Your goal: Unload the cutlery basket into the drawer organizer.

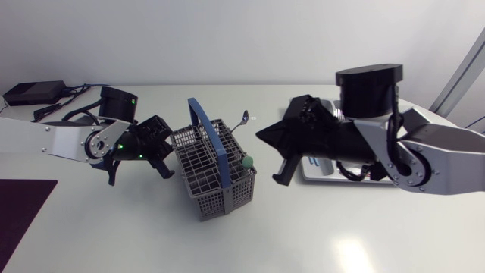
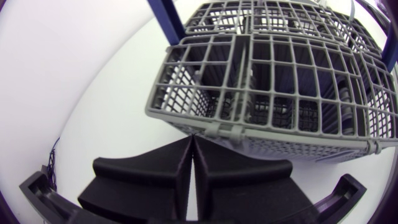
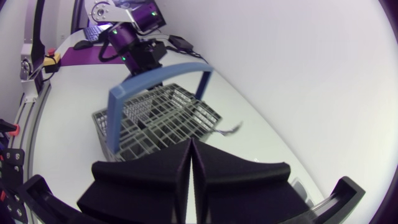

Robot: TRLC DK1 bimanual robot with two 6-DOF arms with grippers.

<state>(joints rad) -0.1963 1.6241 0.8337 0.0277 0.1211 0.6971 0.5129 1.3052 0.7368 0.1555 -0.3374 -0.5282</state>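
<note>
The grey wire cutlery basket [image 1: 214, 173] with a blue handle [image 1: 206, 125] stands mid-table. A dark utensil [image 1: 244, 119] sticks out of its far corner, and a green-tipped piece [image 1: 247, 161] shows at its right rim. My left gripper [image 1: 168, 142] is shut and empty, with its tips just short of the basket's left wall [image 2: 273, 87]. My right gripper [image 1: 262, 136] is also shut and empty, to the right of the basket [image 3: 155, 121] and a little above it. The white drawer organizer [image 1: 316, 170] lies mostly hidden under my right arm.
A black box [image 1: 33, 92] with cables sits at the back left. A dark purple mat [image 1: 21, 212] lies at the front left corner. In the right wrist view, my left arm [image 3: 134, 46] shows beyond the basket.
</note>
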